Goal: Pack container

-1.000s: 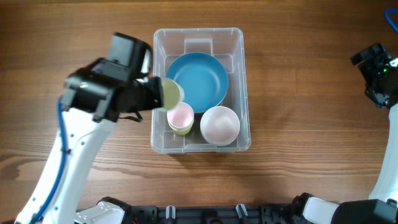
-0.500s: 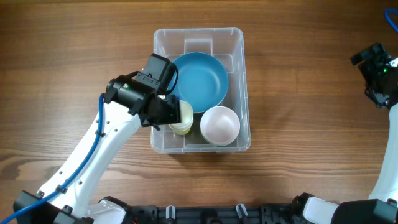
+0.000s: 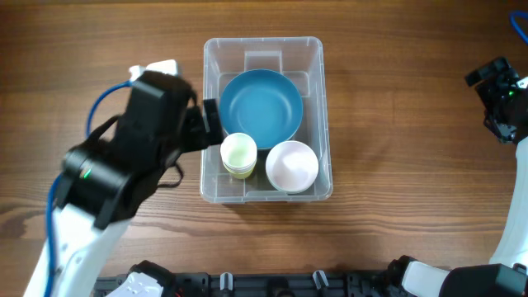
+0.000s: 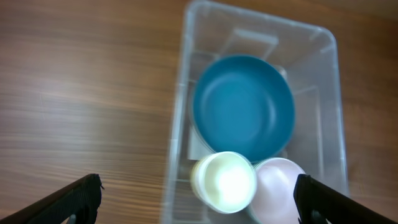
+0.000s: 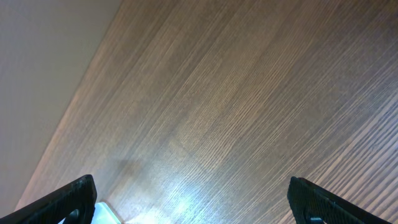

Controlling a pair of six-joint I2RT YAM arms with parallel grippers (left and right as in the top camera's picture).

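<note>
The clear plastic container (image 3: pixel 213 49) stands mid-table holding a blue bowl (image 3: pixel 261 108), a white bowl (image 3: pixel 291 166) and a pale green cup (image 3: pixel 238 152) stacked on other cups. In the left wrist view the same container (image 4: pixel 323 43), blue bowl (image 4: pixel 244 106), green cup (image 4: pixel 224 182) and white bowl (image 4: pixel 278 190) lie below. My left gripper (image 4: pixel 198 198) is open, raised above the container's left wall, with nothing between its fingertips. My right gripper (image 5: pixel 193 200) is open over bare wood; that arm (image 3: pixel 503 99) sits at the table's far right edge.
The wooden table (image 3: pixel 396 99) surrounds the container on all sides. My left arm (image 3: pixel 124 161) covers the area left of the container. A pale surface (image 5: pixel 43 56) lies beyond the table edge in the right wrist view.
My left gripper carried the green cup into the container, set it on the pink cup, opened and lifted away to the left. The right arm has not moved.
</note>
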